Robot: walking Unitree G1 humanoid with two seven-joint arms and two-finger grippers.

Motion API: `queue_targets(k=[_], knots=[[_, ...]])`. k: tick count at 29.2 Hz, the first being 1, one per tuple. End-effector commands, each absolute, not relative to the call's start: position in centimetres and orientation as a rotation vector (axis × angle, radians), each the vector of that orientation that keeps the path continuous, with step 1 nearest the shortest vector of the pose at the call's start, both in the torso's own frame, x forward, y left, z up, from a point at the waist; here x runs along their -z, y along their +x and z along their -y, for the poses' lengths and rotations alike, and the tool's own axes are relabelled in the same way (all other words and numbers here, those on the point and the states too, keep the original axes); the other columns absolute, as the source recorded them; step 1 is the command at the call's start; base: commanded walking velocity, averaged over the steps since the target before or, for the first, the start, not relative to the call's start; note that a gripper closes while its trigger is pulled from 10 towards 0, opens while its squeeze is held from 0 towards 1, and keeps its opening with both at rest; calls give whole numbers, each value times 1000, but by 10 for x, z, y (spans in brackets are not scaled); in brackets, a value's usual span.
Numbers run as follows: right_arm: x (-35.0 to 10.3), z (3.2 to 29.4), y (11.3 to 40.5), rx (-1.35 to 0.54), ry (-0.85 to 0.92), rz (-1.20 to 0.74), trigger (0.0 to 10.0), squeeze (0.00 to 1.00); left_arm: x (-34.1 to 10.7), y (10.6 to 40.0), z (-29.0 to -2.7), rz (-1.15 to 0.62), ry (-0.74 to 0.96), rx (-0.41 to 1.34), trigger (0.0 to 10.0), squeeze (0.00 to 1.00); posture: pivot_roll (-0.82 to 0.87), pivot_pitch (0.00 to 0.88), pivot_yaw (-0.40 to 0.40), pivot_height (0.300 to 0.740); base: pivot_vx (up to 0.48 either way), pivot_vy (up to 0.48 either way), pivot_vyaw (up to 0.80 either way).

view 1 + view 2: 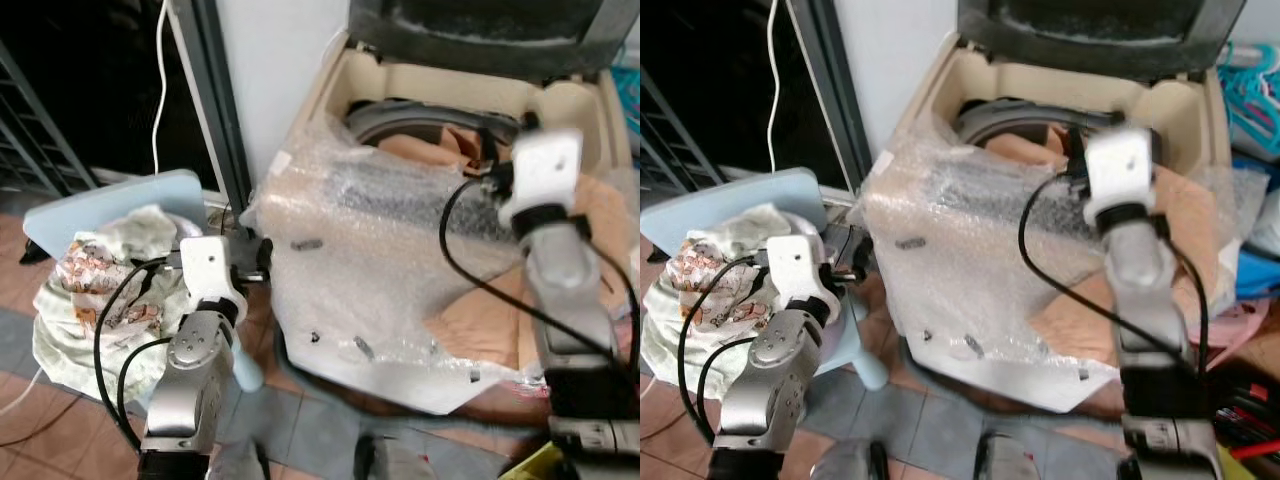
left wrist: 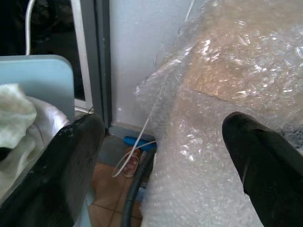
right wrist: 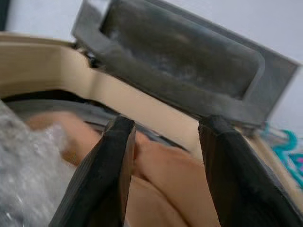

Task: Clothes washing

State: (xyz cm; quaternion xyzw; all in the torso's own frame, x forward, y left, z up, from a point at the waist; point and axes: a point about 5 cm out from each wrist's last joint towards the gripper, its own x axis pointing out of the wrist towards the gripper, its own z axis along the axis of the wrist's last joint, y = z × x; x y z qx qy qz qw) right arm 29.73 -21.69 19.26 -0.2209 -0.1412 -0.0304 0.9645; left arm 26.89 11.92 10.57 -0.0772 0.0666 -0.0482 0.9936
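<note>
Jaws apart on both grippers: the right gripper (image 3: pixel 163 175) hovers over the washing machine's (image 1: pixel 400 300) open drum above a peach garment (image 3: pixel 161 170); the left gripper (image 2: pixel 161 165) hangs beside the clothes pile (image 1: pixel 95 290) on a blue chair (image 1: pixel 120 200). Soft, limp, light fabric probably wants a bunched fold pinched.

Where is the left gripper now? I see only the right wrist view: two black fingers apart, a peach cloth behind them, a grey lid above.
Observer: The left gripper is low, between a pale blue chair and the bubble-wrapped washing machine. It is open and holds nothing.
Operator: Is more laundry waiting there?
Observer: Yes, a heap of pale clothes lies on that chair.
Operator: How does my arm reach the machine?
Observer: It reaches over the machine's front, on the robot's right, so the right gripper is at the open top, near the peach cloth.
</note>
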Motion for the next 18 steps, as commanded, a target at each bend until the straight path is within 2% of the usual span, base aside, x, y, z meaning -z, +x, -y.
queue_targets(k=[1, 2, 4, 5, 6, 7, 11, 17, 18], knots=[[-190, 221, 286, 104, -459, 269, 10000, 47, -103, 267, -119, -144, -145, 96, 10000, 0, -57, 51, 41, 740, 0, 0, 0], [-163, 238, 262, 193, -494, 141, 10000, 0, -103, 266, -119, -150, -142, 109, 10000, 0, -59, 59, 43, 740, 0, 0, 0], [-151, 248, 251, 242, -524, 77, 10000, 0, -103, 267, -118, -151, -141, 113, 10000, 0, -59, 59, 43, 740, 0, 0, 0], [-146, 252, 247, 257, -531, 51, 8510, 0, -103, 267, -118, -152, -141, 115, 10000, 0, -62, 63, 46, 740, 0, 0, 0], [-143, 253, 244, 266, -534, 36, 8510, 0, -103, 267, -118, -153, -141, 116, 10000, 0, -62, 63, 46, 740, 0, 0, 0], [-138, 255, 240, 275, -528, 5, 0, 0, -102, 267, -118, -155, -140, 119, 10000, 0, -64, 66, 48, 740, 0, 0, 0], [-126, 258, 240, 322, -463, -107, 0, 0, -101, 266, -116, -163, -132, 132, 10000, 0, -56, 72, 50, 740, 0, 0, 0], [-129, 253, 249, 311, -415, -115, 0, 0, -102, 264, -118, -164, -130, 122, 10000, 0, -46, 72, 44, 740, 0, 0, 0], [-131, 250, 255, 296, -356, -99, 0, 0, -101, 264, -118, -165, -131, 119, 10000, 0, -45, 72, 42, 740, 0, 0, 0]])
